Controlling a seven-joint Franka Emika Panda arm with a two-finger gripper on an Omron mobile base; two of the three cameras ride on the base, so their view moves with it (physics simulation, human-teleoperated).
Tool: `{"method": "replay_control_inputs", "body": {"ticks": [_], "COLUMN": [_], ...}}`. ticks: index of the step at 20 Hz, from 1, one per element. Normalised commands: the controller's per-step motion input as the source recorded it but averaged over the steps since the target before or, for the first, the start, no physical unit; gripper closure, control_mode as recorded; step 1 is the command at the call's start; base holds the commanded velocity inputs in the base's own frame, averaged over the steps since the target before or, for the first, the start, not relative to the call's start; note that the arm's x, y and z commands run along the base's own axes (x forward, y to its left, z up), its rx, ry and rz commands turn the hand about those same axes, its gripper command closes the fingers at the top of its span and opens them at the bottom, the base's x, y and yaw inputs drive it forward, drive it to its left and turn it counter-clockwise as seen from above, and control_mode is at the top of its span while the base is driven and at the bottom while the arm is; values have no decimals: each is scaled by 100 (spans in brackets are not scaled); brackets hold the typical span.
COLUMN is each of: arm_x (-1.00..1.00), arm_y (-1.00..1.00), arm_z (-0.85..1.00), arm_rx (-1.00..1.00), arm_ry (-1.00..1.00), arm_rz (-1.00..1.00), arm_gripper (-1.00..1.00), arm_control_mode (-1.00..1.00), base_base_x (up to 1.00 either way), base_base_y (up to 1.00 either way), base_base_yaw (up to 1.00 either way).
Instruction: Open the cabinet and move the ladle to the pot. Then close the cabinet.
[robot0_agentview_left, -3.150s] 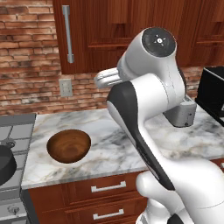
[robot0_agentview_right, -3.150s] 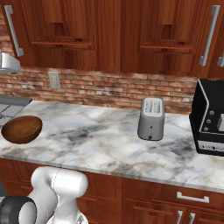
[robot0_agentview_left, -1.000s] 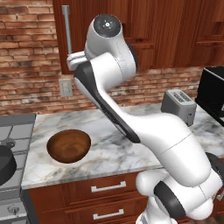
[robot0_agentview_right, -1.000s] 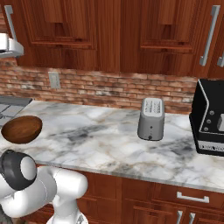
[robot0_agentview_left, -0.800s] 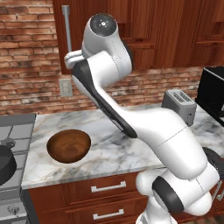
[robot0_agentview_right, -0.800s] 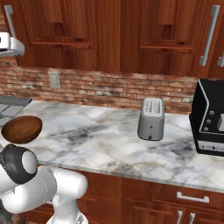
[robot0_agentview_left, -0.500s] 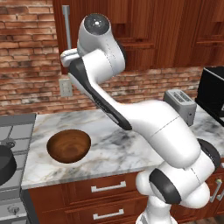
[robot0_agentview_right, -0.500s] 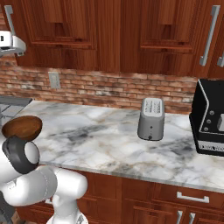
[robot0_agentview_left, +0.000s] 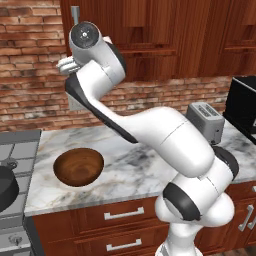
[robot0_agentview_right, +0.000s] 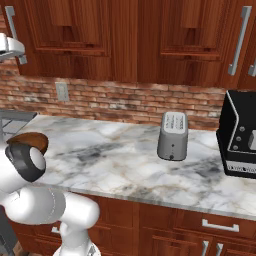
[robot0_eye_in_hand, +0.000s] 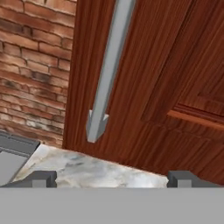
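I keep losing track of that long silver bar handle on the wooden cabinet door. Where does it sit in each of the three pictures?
Left base view: the long silver bar handle pokes out at the top, just above the robot's round white joint.
Right base view: it runs down the far upper-left corner.
Hand view: it slants down the middle, its lower end above the counter.
Shared landmark: the red brick wall beside the reddish-brown wooden cabinet door.

The end effector (robot0_eye_in_hand: 111, 178) stands wide apart before the cabinet (robot0_eye_in_hand: 175, 65), its silver bar handle (robot0_eye_in_hand: 109, 70) in line with the gap. The brick wall (robot0_eye_in_hand: 30, 65) crowds one side of it. Clearance to the door looks small, though depth is hard to judge.
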Motion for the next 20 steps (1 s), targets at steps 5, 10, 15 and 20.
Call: {"method": "replay_control_inputs", "body": {"ticks": [5, 10, 15, 20], "arm_x": [21, 16, 13, 14], "arm_y": [5, 0, 0, 0], "arm_z": [0, 0, 7, 0], "arm_rx": [0, 6, 11, 2], "arm_ry": [-3, 0, 0, -4], "arm_rz": [-8, -2, 0, 0], "arm_gripper": [-100, -100, -100, -100], "arm_control_mode": [-100, -100, -100, -100], "base_base_x": [0, 0, 0, 0], "base_base_y": [0, 0, 0, 0], "base_base_yaw": [0, 0, 0, 0]}}
